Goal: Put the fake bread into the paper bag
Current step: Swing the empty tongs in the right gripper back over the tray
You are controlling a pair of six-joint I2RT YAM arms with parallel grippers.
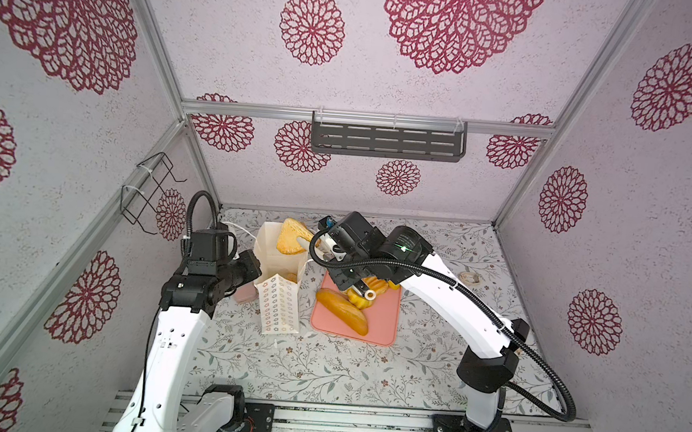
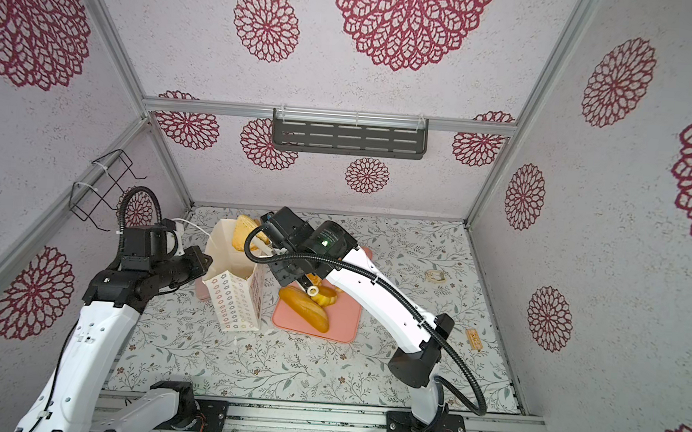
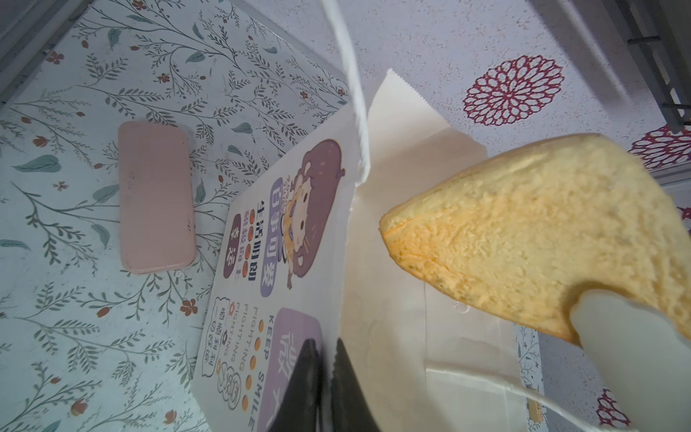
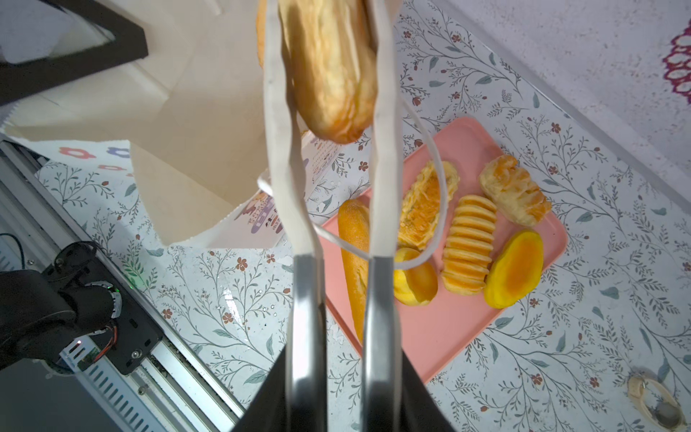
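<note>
The triangular bun (image 3: 542,232) is hanging over the open mouth of the paper bag (image 1: 277,304), with its pointed corner projecting above the bag's interior. Your right gripper (image 4: 325,45) is clasping it, one white finger pressing on each flank. Your left gripper (image 3: 329,359) is pinching the bag's printed front wall at the rim, its black jaws drawn almost together with only the paper between them. The bag is standing upright, and a white cord handle (image 3: 351,74) is looping away from that same wall. Just beside the bag, on the side facing your right arm, the pink tray (image 4: 448,336) is carrying the other pieces. The baguette (image 4: 353,239) is lying nearest the bag, followed by the fluted round bun (image 4: 415,280), an orange-filled pastry (image 4: 426,209), the ridged loaf (image 4: 469,247) and the braided pastry (image 4: 514,196). The orange-centred oval (image 4: 516,269) is lying farthest from the bag. Beside the bag's printed face, a flat pink case (image 3: 155,196) is lying on the floral table cover (image 1: 325,370).
</note>
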